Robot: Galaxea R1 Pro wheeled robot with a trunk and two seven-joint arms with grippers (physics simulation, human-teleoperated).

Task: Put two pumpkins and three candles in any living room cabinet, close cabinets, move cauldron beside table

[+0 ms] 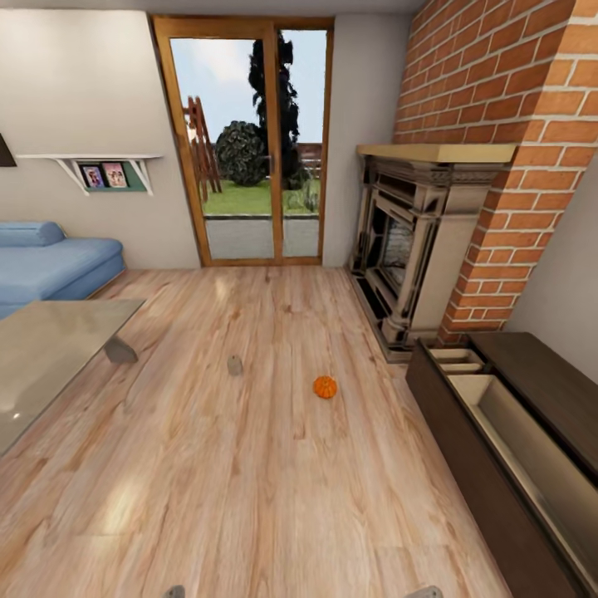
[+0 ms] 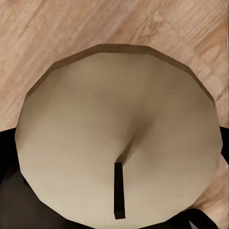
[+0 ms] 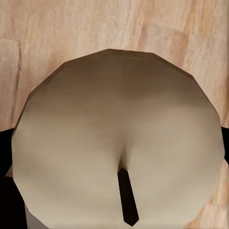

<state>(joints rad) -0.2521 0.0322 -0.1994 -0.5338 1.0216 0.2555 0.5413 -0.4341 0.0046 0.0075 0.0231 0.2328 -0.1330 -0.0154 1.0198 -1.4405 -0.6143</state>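
Note:
A pale beige candle (image 2: 114, 119) with a black wick sits very close in the left wrist view, with my left gripper (image 2: 114, 157) shut on it; dark fingers (image 2: 7, 157) show at its sides above the wood floor. My right gripper (image 3: 117, 152) is likewise shut on a second candle (image 3: 114, 114). In the head view an orange pumpkin (image 1: 325, 386) lies on the floor, with a third candle (image 1: 235, 365) standing to its left. The dark brown cabinet (image 1: 465, 448) at the right has open drawers with pale insides (image 1: 515, 432). The glass table (image 1: 50, 357) stands at the left. The cauldron is out of view.
A brick fireplace (image 1: 415, 249) stands past the cabinet at the right. A blue sofa (image 1: 50, 262) sits behind the table at the far left. Glass patio doors (image 1: 249, 141) are set in the far wall. Wood floor stretches between table and cabinet.

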